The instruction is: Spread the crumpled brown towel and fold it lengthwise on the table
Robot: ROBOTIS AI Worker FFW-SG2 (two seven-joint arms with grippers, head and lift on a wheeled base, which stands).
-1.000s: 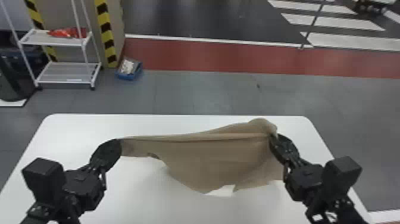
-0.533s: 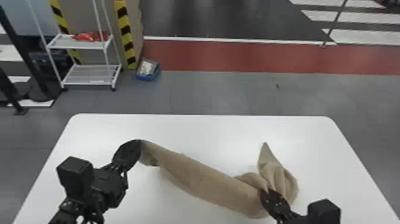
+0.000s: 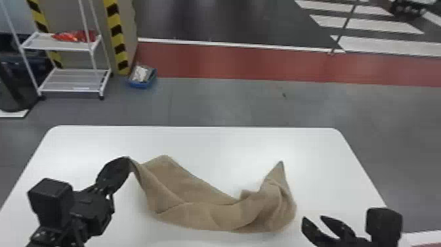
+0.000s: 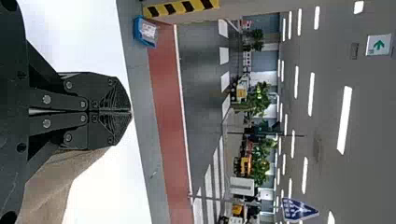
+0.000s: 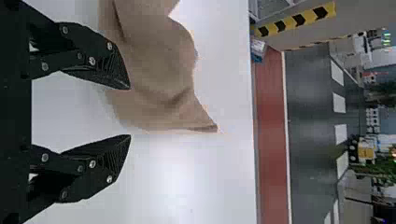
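Clock taken with 12 at the far edge, read from the towel's middle. The bench (image 3: 203,141) is carrying the towel (image 3: 203,215), which is lying partly spread around the middle, its 10 o'clock end rising to the left claw (image 3: 126,160). That claw is clenching the end, with cloth hanging beside its closed fingers. The right claw (image 3: 314,218) is standing released between 3 and 4 o'clock, fingers parted, just beside the bunched end (image 3: 277,210) and apparently not touching it.

Faults foreseen, gravest first: the whole towel could be sliding towards 10 if the left claw pulls, since nothing is holding the other end. The bunch could be staying rolled if the right claw closes on several layers rather than one edge. The left end could be slipping free if the bite is shallow; its depth is not showing. The corner (image 3: 280,169) could be tucking under if the bunch is dragged towards it.

The long axis is running roughly from 10 to 4, sagging towards 6 along the near edge. The corner is pointing towards 12. No lengthwise fold is showing; spreading appears to be the step in hand.
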